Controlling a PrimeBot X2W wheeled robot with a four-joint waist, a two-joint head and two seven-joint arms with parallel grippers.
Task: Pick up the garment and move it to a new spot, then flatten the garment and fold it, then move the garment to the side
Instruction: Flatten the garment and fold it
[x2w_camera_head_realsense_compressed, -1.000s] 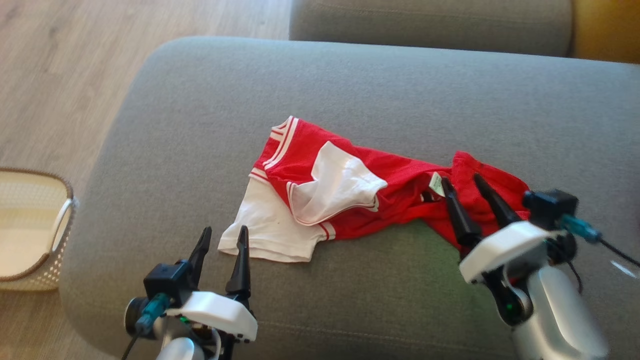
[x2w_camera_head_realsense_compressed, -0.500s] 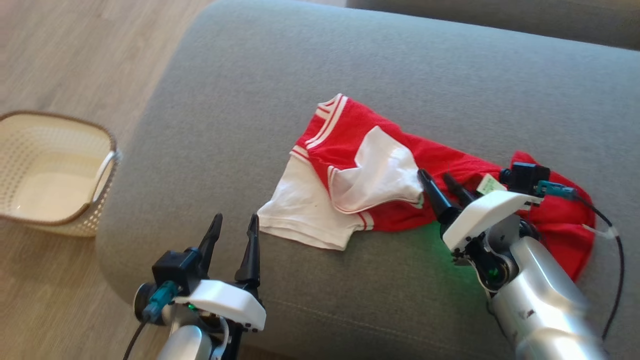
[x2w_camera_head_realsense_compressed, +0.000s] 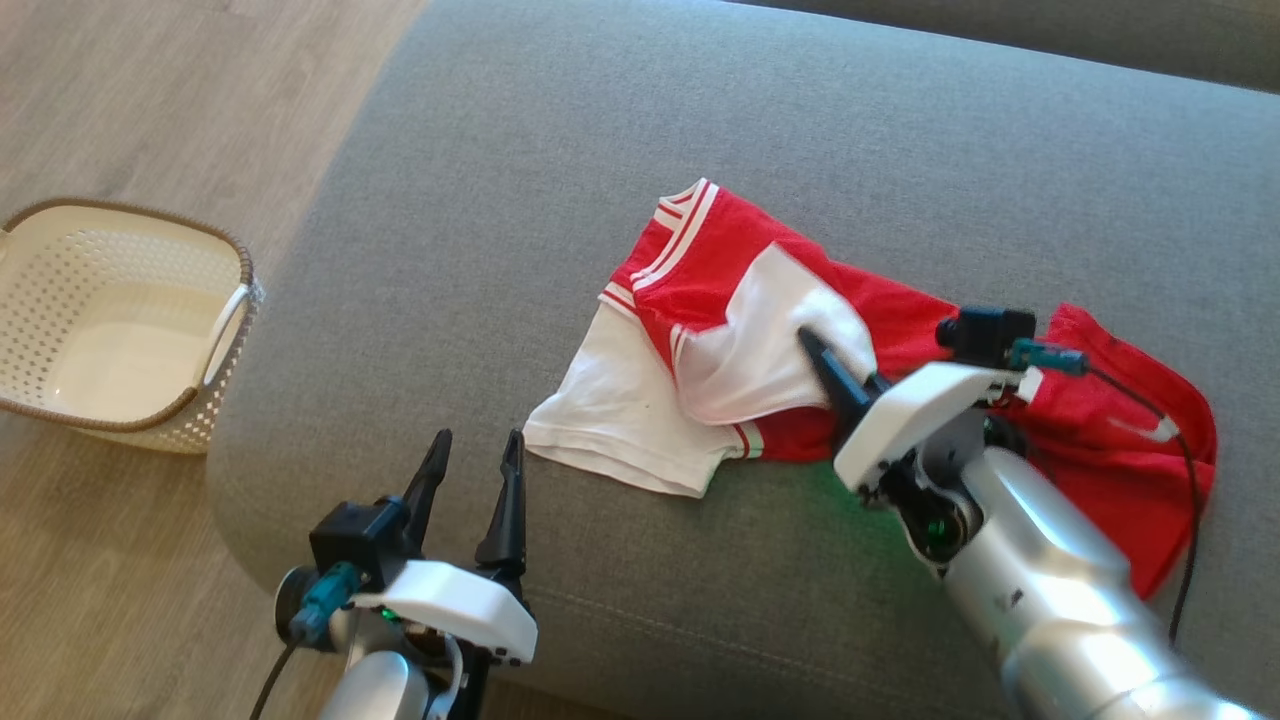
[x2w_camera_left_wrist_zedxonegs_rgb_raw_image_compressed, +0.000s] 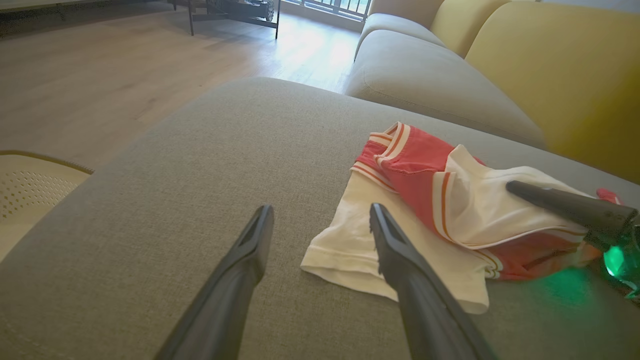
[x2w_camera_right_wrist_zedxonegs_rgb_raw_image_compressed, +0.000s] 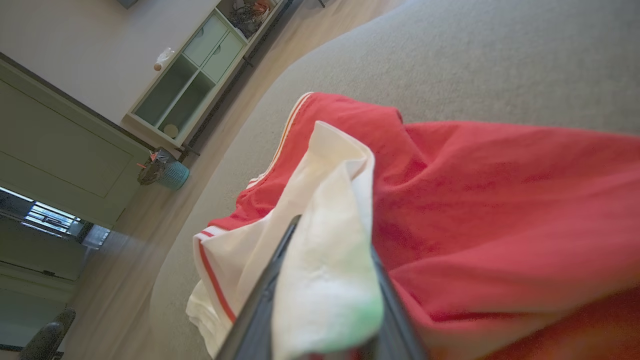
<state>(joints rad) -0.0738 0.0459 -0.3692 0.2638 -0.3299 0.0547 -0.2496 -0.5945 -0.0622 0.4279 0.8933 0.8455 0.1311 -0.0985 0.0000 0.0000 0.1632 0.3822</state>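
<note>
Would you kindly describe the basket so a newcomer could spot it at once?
Start at the grey sofa cushion. On the wooden floor off its left edge stands a cream perforated basket with a brown rim. Unlike the red and white garment on the cushion, it is a rigid container.

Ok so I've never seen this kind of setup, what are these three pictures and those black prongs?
It's a wheeled robot with two arms, each ending in a two-fingered gripper. One picture looks down from its head; the other two come from wrist cameras looking along each gripper. A red and white garment lies crumpled on a grey sofa cushion, with a pale basket on the floor beside it. The left gripper hovers open, holding nothing. The right gripper has a white fold between its fingers; whether it's pinched tight yet is unclear.
</note>
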